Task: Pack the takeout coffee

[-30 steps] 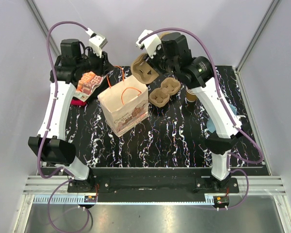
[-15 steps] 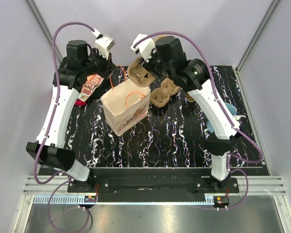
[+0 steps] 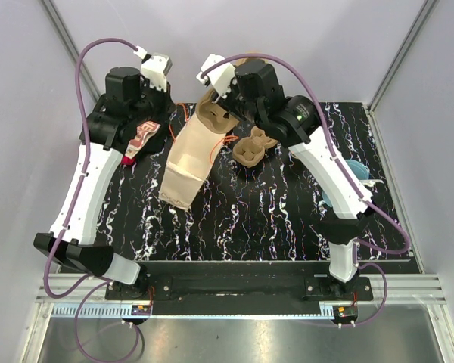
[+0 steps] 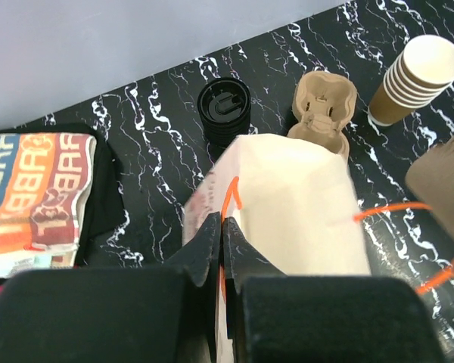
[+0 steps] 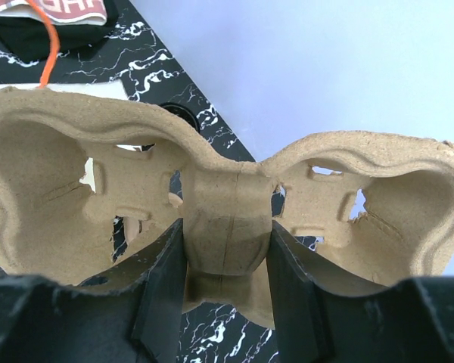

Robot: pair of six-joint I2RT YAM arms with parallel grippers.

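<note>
A stack of black cup lids stands on the table beyond the paper bag (image 4: 287,204); the top view does not show it. My left gripper (image 4: 222,223) is shut on an orange handle of the bag. In the top view the bag (image 3: 185,162) leans over, its mouth up by the left gripper (image 3: 169,130). My right gripper (image 5: 227,234) is shut on the middle ridge of a pulp cup carrier (image 5: 227,189). It holds the carrier (image 3: 212,115) in the air just above the bag's mouth.
A second pulp carrier (image 3: 253,147) lies right of the bag. A stack of lidless paper cups (image 4: 416,79) stands at the far right. An orange-striped snack packet (image 4: 38,189) lies on a black pouch at the left. A light blue cup (image 3: 356,170) shows behind the right arm.
My left gripper has shut on the bag's orange handle and tilted the bag, mouth toward the back. My right gripper still holds the carrier by the bag's mouth.
</note>
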